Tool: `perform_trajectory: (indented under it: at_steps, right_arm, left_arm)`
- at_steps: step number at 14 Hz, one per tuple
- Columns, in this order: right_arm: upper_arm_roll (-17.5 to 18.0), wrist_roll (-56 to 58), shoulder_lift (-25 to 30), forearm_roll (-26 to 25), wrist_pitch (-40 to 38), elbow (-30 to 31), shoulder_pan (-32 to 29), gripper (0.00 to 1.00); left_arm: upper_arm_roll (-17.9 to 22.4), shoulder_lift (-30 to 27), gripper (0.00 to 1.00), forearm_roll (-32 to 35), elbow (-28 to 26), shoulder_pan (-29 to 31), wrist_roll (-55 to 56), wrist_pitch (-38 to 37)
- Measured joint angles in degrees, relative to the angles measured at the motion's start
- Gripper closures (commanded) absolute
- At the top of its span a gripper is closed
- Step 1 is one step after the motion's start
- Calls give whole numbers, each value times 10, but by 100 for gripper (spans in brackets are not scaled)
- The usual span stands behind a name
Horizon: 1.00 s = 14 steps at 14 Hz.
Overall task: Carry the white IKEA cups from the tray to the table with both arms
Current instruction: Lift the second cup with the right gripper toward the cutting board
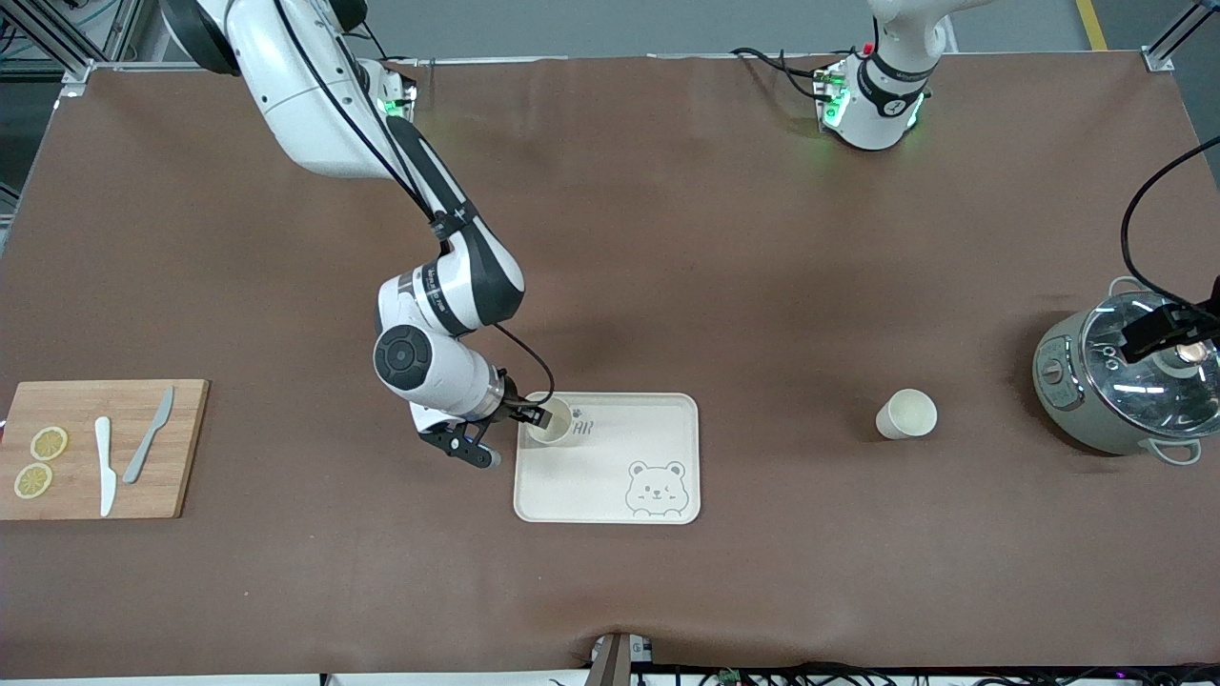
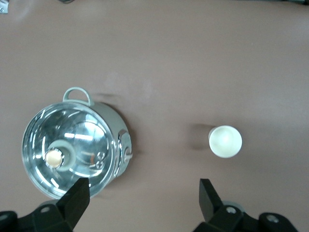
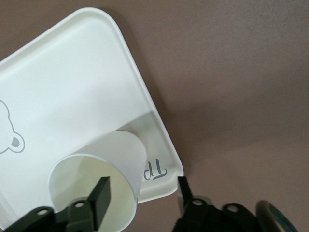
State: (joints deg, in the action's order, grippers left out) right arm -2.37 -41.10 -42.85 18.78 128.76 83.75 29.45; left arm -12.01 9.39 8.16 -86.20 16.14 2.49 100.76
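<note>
A: Straddling the rim of the tray cup point(image 3: 96, 186), the right gripper point(image 3: 142, 193) has one finger inside the mouth and the other outside the wall. A gap shows between that outer finger and the wall, so the jaws look parted and no grip is made yet.

B: Where does that cup sit?

A: On the tray point(image 1: 658, 419), in the corner toward the right arm's end of the table and farther from the front camera, next to the lettering. It looks empty.

B: How will it handle?

A: My guess: light, stiff and smooth, a thin tapered wall that could slip or tip if pinched off-centre. A pinch across the rim wall, one finger in and one out, seems the sensible hold.

B: And the other arm?

A: The left gripper point(image 2: 142, 200) is moving, fingers wide apart and holding nothing, up over the table by the pot point(image 2: 72, 145) at the left arm's end. The pot has a glass lid on; I can't tell what is under it.

B: The second cup?

A: Already on the table point(image 1: 762, 238), the table cup point(image 1: 906, 413) stands upright and empty between tray and pot, well apart from the tray.

B: Anything else?

A: A board point(image 1: 186, 448) at the right arm's end carries two lemon slices point(image 1: 40, 462) and two knives point(image 1: 126, 453)
</note>
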Motion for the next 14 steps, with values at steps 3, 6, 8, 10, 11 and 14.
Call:
perform_trajectory:
  at_steps: [3, 6, 8, 10, 11, 14]
  right_arm:
    - [0, 0, 0, 0, 0, 0, 2, 84]
    - [0, -2, -1, 0, 1, 0, 4, 100]
    - [0, -2, -1, 0, 1, -1, 4, 100]
    - [0, -2, -1, 0, 1, -5, 4, 100]
    - [-2, -2, 0, -1, 1, -9, 4, 100]
    - [-14, 14, 7, -4, -31, -20, -11, 100]
  left_arm:
    - [-3, -17, 0, 0, 10, 0, 0, -23]
    - [-8, -34, 0, -1, 11, -2, 0, -39]
    - [-17, -40, 0, -12, 12, -3, 0, -45]
    - [-23, -46, 0, -14, 13, -4, 0, -61]
    - [-24, -50, 0, -15, 15, -5, 0, -71]
    - [-28, -68, 0, -15, 17, -5, 0, -100]
